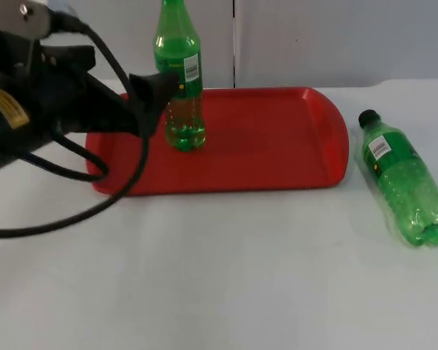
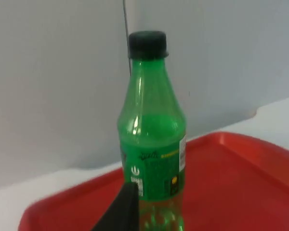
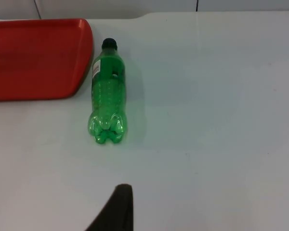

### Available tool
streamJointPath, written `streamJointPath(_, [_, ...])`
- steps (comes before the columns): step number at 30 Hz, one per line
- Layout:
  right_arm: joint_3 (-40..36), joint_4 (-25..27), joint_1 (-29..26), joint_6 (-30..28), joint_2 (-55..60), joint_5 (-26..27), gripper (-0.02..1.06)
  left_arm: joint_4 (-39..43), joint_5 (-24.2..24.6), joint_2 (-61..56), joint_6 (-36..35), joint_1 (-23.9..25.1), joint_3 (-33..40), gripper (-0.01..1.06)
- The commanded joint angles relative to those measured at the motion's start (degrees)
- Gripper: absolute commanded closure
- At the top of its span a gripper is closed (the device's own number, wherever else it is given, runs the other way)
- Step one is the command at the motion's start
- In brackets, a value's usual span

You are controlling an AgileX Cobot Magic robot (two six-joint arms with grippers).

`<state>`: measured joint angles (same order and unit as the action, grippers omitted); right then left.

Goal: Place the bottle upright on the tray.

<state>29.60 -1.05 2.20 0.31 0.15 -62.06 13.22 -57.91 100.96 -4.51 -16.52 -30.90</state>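
tray (image 1: 277,138) lay at the table's (image 1: 219,277) far middle | one bottle (image 1: 181,80) stood upright on the tray's left part | left gripper (image 1: 152,98) sat just left of it (touching or not, unclear) | second bottle (image 1: 403,179) lay on its side right of the tray, cap toward the far side

Tray left end: an upright green bottle (image 1: 181,80) stands on the red tray (image 1: 277,131), blocking that end.
Left gripper (image 1: 155,91): right up against the upright bottle's left side, so there's no gap to slip through there.
Tray middle and right: bare red floor from the bottle to the right rim, free room to come down.
Table right of tray: a second green bottle (image 1: 403,177) lies on its side, cap near the tray's right rim; narrow lane of white between them.
Front table (image 1: 226,277): wide bare white below the tray, easy passage.
Back: grey partition wall (image 1: 336,36) closes off the far side.
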Motion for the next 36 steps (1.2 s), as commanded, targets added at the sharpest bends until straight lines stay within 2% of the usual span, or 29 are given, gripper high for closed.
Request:
streamJointPath(1, [-0.1,0.1,-0.3,0.1,-0.2,0.3,0.06,0.6,6.7,-3.8,-3.0,0.0,0.6,0.00])
streamJointPath(3, [-0.1,0.1,-0.3,0.1,-0.2,0.3,0.06,1.4,18.0,-10.6,-5.4,0.0,0.6,0.00])
streamJointPath(5, [-0.1,0.1,-0.3,0.1,-0.2,0.3,0.06,1.4,26.0,-16.1,-5.4,0.0,0.6,0.00])
streamJointPath(6, [-0.1,0.1,-0.3,0.1,-0.2,0.3,0.06,1.4,26.0,-16.1,-5.4,0.0,0.6,0.00])
streamJointPath(10, [-0.1,0.1,-0.3,0.1,-0.2,0.3,0.06,1.4,37.8,-27.8,-5.8,0.0,0.6,0.00])
streamJointPath(11, [-0.1,0.1,-0.3,0.1,-0.2,0.3,0.06,1.4,37.8,-27.8,-5.8,0.0,0.6,0.00])
streamJointPath(15, [-0.1,0.1,-0.3,0.1,-0.2,0.3,0.06,1.4,47.0,-38.7,-5.8,0.0,0.6,0.00])
streamJointPath(16, [-0.1,0.1,-0.3,0.1,-0.2,0.3,0.06,1.4,47.0,-38.7,-5.8,0.0,0.6,0.00])
streamJointPath(18, [-0.1,0.1,-0.3,0.1,-0.2,0.3,0.06,1.4,52.8,-45.2,-5.8,0.0,0.6,0.00])
streamJointPath(23, [-0.1,0.1,-0.3,0.1,-0.2,0.3,0.06,0.7,59.2,-53.7,-6.0,0.0,0.6,0.00])
streamJointPath(25, [-0.1,0.1,-0.3,0.1,-0.2,0.3,0.06,0.2,60.0,-55.8,-6.5,0.0,0.6,0.00])
streamJointPath(29, [-0.1,0.1,-0.3,0.1,-0.2,0.3,0.06,-7.0,63.0,-63.0,-6.7,0.0,0.6,0.00])
streamJointPath(36, [-0.1,0.1,-0.3,0.1,-0.2,0.3,0.06,-15.0,66.3,-64.9,-6.7,0.0,0.6,0.00])
